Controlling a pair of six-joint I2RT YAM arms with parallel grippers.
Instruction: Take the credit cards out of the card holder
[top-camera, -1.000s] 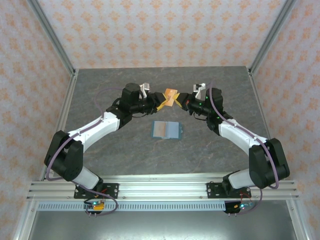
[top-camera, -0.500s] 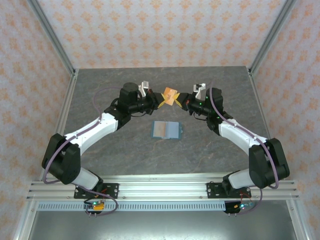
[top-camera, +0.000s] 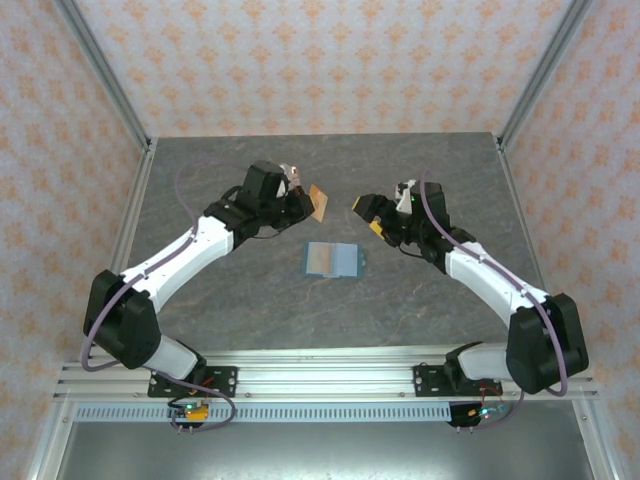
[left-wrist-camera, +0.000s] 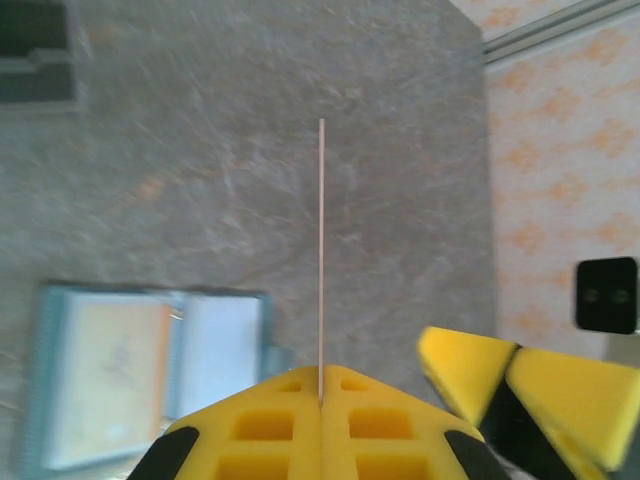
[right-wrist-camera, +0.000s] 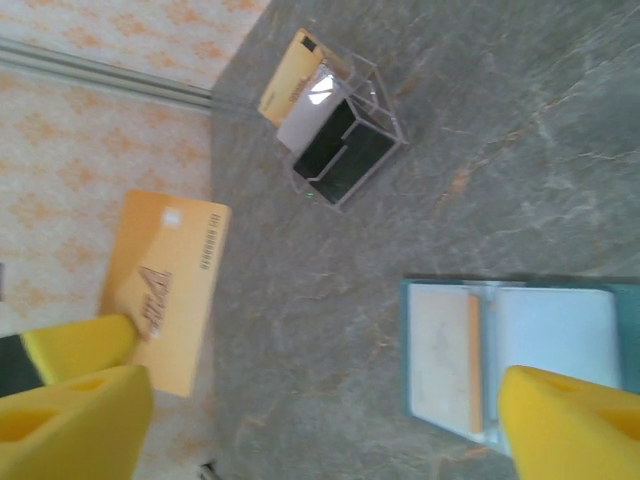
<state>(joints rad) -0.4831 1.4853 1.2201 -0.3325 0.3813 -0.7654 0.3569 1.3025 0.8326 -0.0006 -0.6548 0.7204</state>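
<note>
The blue-grey card holder (top-camera: 331, 259) lies open on the table between the arms. It also shows in the right wrist view as the card holder (right-wrist-camera: 510, 350), with a tan card (right-wrist-camera: 440, 345) in one pocket and a white one (right-wrist-camera: 555, 330) in the other. My left gripper (top-camera: 305, 204) is shut on a tan-orange credit card (top-camera: 319, 203), held above the table behind the holder. In the left wrist view that card (left-wrist-camera: 321, 250) is edge-on, pinched by the left gripper (left-wrist-camera: 321, 392). My right gripper (top-camera: 368, 212) stands open and holds nothing, a little to the right of the card (right-wrist-camera: 165, 290).
A clear plastic box (right-wrist-camera: 335, 125) stands on the grey table (top-camera: 250, 300) beyond the held card, with a tan card and a white card in it. Patterned walls and metal posts close in the table's back and sides.
The grippers were together at the tan-orange card. Now the right gripper has opened and drawn back to the right, and the left gripper has carried the card a little to the left.
</note>
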